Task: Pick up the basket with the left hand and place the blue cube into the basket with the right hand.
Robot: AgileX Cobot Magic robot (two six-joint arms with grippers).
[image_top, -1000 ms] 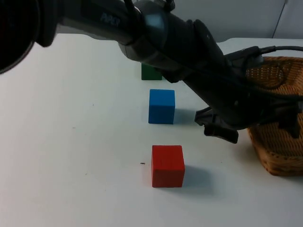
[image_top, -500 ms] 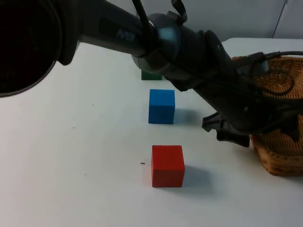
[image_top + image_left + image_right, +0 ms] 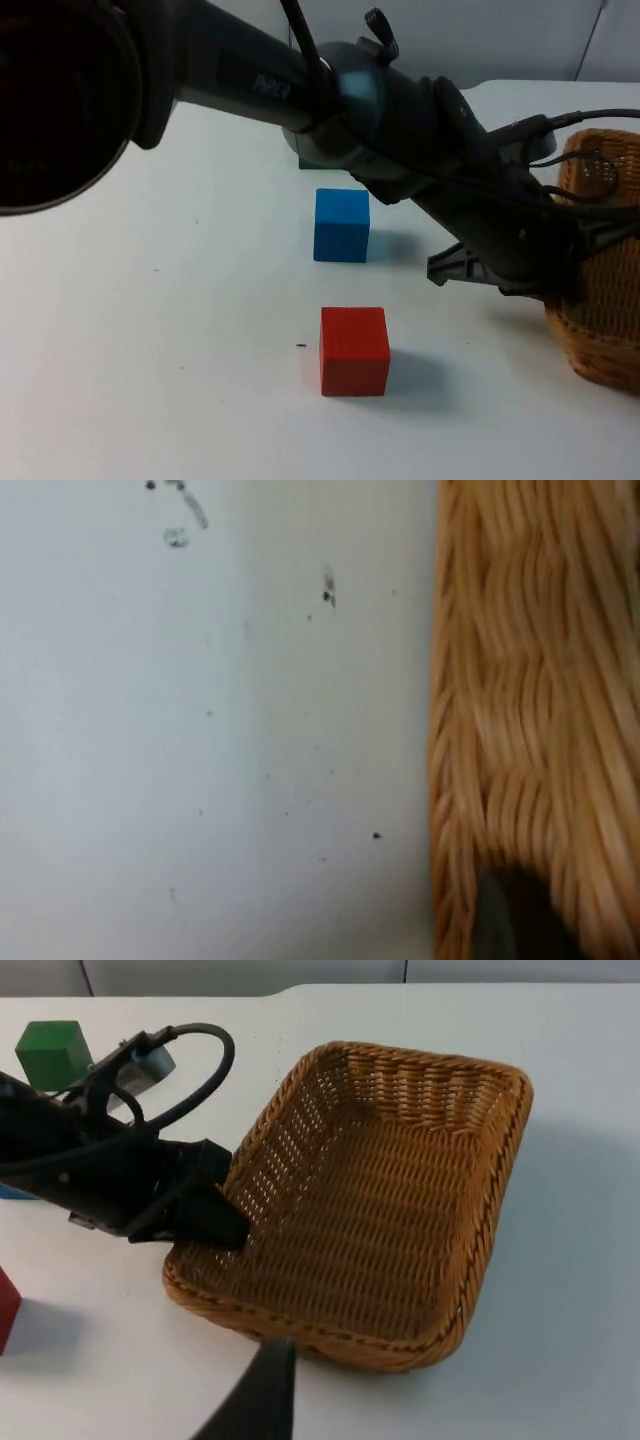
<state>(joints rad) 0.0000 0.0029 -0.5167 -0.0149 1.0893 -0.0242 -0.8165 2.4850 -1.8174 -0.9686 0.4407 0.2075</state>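
Wicker basket [image 3: 400, 1190] rim sits clamped between left gripper [image 3: 222, 1218] fingers; right gripper's fingers unreadable.

The basket [image 3: 400, 1210] is golden brown with a tight woven pattern. The blue cube [image 3: 341, 225] is bright blue, the red cube [image 3: 354, 350] is plain red, the green cube [image 3: 54, 1051] is dark green. The tabletop [image 3: 150, 330] is white. The left hand [image 3: 205, 1210] is black.
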